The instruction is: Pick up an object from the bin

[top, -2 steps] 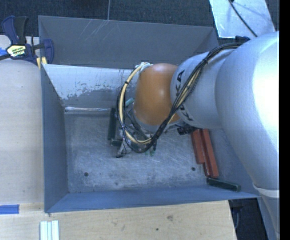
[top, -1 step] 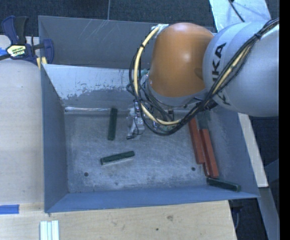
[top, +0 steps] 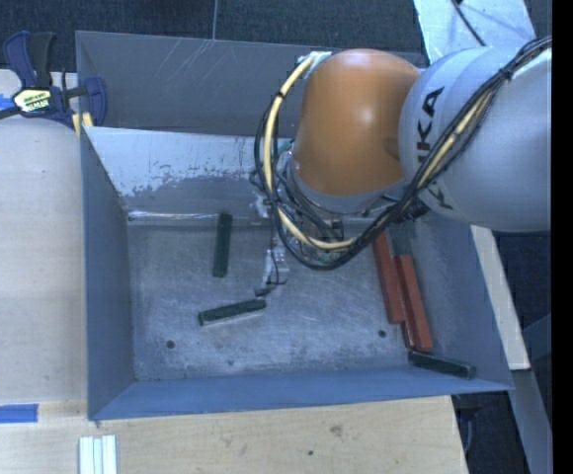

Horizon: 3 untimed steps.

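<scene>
My gripper (top: 271, 276) hangs low in the middle of the bin, under the arm's orange cover. Its tip is right above the right end of a dark green flat bar (top: 231, 312) that lies almost level on the bin floor. Whether they touch I cannot make out. A second dark green bar (top: 222, 245) lies nearly upright in the picture, a little to the left of the gripper and apart from it.
Two red-brown sticks (top: 403, 289) lie side by side along the bin's right slope. A short dark bar (top: 443, 364) rests at the front right corner. The arm and its cables cover the back right of the bin.
</scene>
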{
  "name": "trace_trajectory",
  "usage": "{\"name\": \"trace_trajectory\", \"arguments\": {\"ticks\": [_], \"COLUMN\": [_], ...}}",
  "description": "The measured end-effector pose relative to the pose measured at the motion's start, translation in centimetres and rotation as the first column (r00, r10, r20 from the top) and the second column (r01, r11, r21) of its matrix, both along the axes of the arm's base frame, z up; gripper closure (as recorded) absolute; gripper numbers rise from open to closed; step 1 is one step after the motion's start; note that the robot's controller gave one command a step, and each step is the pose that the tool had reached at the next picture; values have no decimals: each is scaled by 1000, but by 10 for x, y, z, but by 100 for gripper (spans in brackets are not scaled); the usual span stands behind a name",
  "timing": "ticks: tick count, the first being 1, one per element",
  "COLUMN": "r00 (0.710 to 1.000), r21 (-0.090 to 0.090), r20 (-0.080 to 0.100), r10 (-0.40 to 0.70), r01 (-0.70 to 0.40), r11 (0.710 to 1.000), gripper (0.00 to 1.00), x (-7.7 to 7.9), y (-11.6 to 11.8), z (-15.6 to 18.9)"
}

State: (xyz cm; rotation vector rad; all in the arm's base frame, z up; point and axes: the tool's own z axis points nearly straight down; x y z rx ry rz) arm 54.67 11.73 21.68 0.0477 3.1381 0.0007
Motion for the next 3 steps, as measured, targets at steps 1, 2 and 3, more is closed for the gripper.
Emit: {"name": "trace_trajectory", "arguments": {"ticks": [1,2,3], "r00": [996,995,996], "r21": [-1,2,0], "r20": [5,22,10], "r10": [94,93,91], "r01": [-94,-93,-91], "r11": [996,996,996], "gripper": [0,100,100], "x": [4,10,24], "y": [-2,-1,-12], "z": [-148,-139,27]}}
